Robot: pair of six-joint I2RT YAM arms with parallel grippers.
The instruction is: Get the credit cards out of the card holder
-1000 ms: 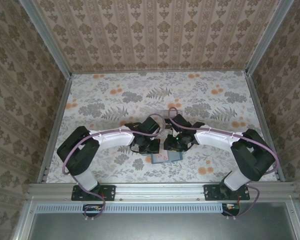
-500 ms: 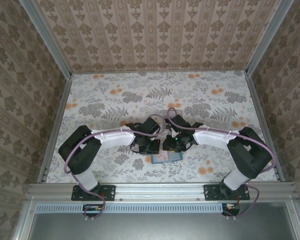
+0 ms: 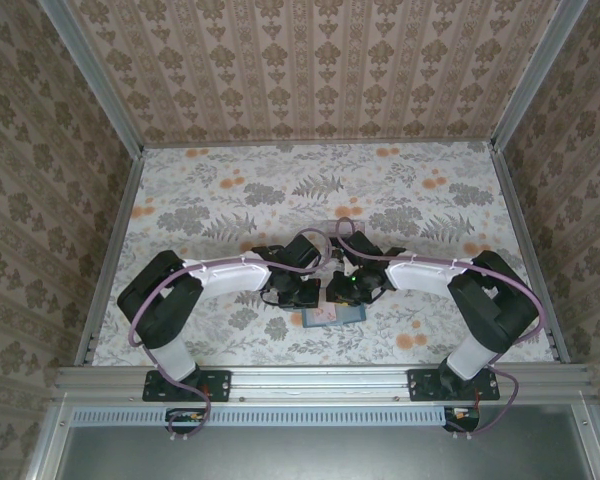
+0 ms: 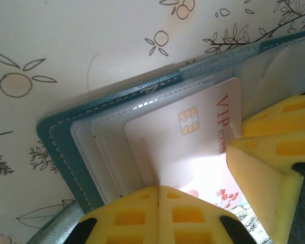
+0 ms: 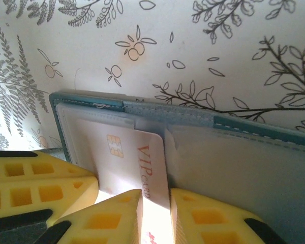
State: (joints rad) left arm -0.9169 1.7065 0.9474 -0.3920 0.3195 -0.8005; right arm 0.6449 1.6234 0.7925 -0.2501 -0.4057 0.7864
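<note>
The pale card (image 4: 193, 137) sticks out of the open card holder (image 4: 56, 147), under the left end effector (image 4: 157, 195) pressed together and between the fingers of the slightly spread right end effector (image 5: 156, 193).

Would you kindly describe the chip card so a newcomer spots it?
On the floral table, mid-front, lies an open teal card holder. A pale card pokes from its pocket; its gold chip and red VIP lettering set it apart from the clear sleeves.
</note>
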